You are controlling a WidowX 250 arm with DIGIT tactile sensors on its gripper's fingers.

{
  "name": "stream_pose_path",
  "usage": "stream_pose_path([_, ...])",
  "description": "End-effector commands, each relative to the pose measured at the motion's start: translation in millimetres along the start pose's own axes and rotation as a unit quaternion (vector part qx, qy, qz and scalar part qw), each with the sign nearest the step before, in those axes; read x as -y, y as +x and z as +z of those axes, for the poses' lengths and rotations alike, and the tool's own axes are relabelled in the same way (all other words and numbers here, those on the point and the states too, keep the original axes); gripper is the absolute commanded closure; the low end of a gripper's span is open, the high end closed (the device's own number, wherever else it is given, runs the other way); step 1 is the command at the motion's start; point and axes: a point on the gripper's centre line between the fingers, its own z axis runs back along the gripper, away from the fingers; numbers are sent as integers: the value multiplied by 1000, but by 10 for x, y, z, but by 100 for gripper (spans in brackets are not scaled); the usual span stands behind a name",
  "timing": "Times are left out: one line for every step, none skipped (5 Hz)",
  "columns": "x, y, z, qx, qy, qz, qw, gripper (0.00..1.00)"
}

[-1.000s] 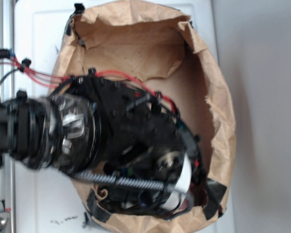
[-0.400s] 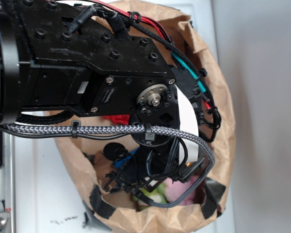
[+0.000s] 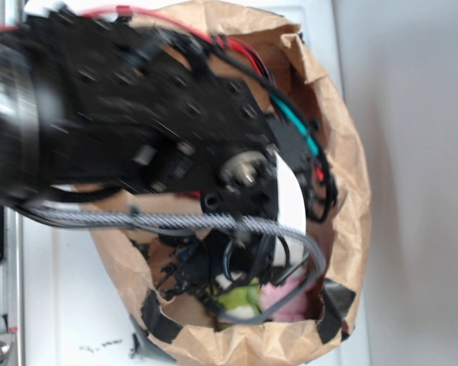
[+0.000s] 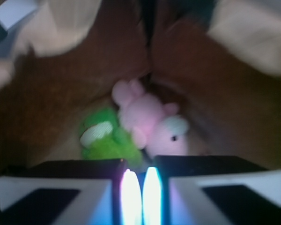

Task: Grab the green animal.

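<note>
My tool (image 4: 140, 187), its fingers nearly together and gripping nothing, hung inside the paper bag (image 3: 343, 191) above the green animal (image 4: 105, 138), which lay touching the pink bunny (image 4: 152, 122).

exterior: bright, arm (image 3: 137, 122) motion-blurred | wrist: dim, soft focus, glare between fingers (image 4: 131, 192)

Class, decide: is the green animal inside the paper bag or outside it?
Inside. The green animal lies on the paper bag's floor beside the pink bunny, brown walls all around.
</note>
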Motion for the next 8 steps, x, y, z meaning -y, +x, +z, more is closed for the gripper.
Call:
stream_pose_path([212, -5, -161, -22, -32, -77, 996, 0])
stream_pose_path([309, -29, -325, -46, -37, -98, 993, 0])
stream_pose_path([422, -118, -551, -73, -38, -122, 989, 0])
stream_pose_path([618, -165, -607, -82, -60, -139, 985, 0])
stream_pose_path([583, -186, -667, -93, -61, -139, 984, 0])
stream_pose_path([520, -187, -687, -96, -71, -140, 983, 0])
stream_pose_path([564, -210, -646, -93, -90, -141, 981, 0])
stream_pose_path([545, -193, -472, -73, -158, -166, 971, 0])
